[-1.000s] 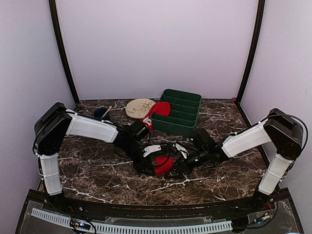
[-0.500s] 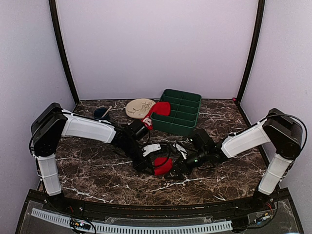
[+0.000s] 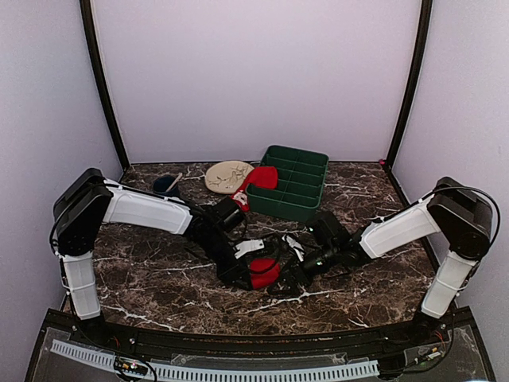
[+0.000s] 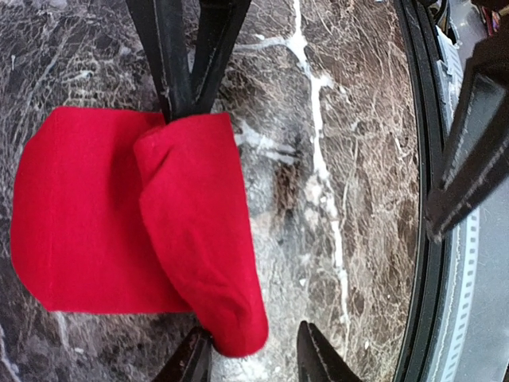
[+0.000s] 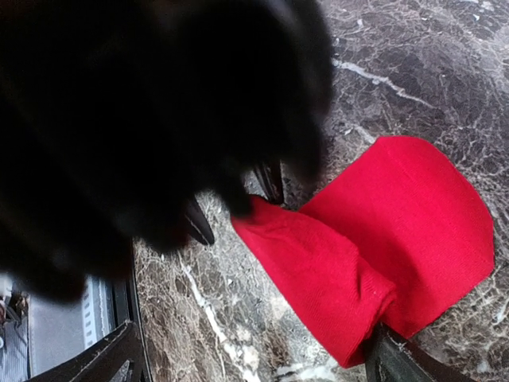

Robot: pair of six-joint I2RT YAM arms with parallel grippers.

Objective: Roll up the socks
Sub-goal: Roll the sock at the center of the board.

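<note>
One red sock [image 3: 262,272] lies on the marble table between my two grippers. In the left wrist view its near edge is rolled into a thick tube [image 4: 203,239] lying over the flat part [image 4: 75,215]. My left gripper [image 4: 250,360] is open, and the tube's end sits between its tips against the left finger [image 4: 191,362]. My right gripper [image 5: 250,362] is open wide, with one finger [image 5: 398,358] touching the tube's other end [image 5: 318,270]. The second red sock [image 3: 262,177] lies at the green tray's left corner, its white patterned end hanging over the edge.
A green compartment tray [image 3: 302,187] stands at the back centre, with a beige plate [image 3: 228,176] and a dark blue object [image 3: 165,184] to its left. White parts [image 3: 248,245] and cables lie just behind the sock. The table's black front rim [image 4: 421,199] is close by.
Both grippers have stayed at the sock's two ends. The sock has shifted slightly left and looks narrower and more bunched from above.
</note>
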